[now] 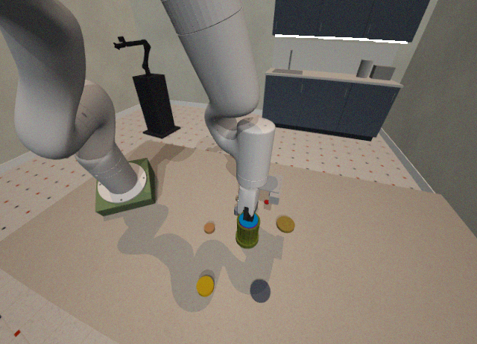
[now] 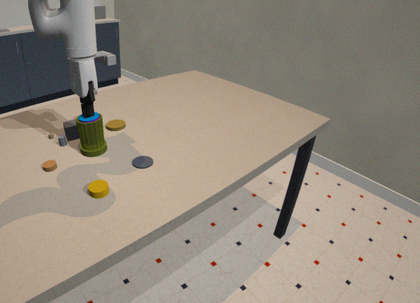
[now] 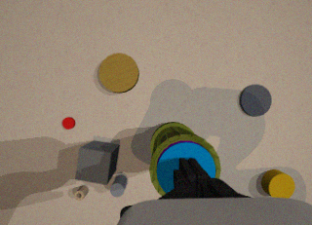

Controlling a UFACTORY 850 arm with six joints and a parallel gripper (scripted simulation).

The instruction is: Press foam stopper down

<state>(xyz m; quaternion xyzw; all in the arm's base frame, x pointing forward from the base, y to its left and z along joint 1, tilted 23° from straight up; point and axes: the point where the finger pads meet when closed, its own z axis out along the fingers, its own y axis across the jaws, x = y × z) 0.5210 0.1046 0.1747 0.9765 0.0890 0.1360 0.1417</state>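
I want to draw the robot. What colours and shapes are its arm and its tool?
The arm is thick, round tubes, pale grey-white, with bulgy joints. It stands on a white ring on a green square base. The tool has a whitish body and thin black fingers. No cables show.

Kitchen-like room around a beige table

A pale tiled floor (image 2: 338,259) dotted with red and dark squares is bordered by grey-green walls (image 2: 254,32); dark blue cabinets (image 1: 327,102) under a light counter and wall cupboards (image 1: 346,11) are seen behind the dark-legged table (image 2: 216,130).
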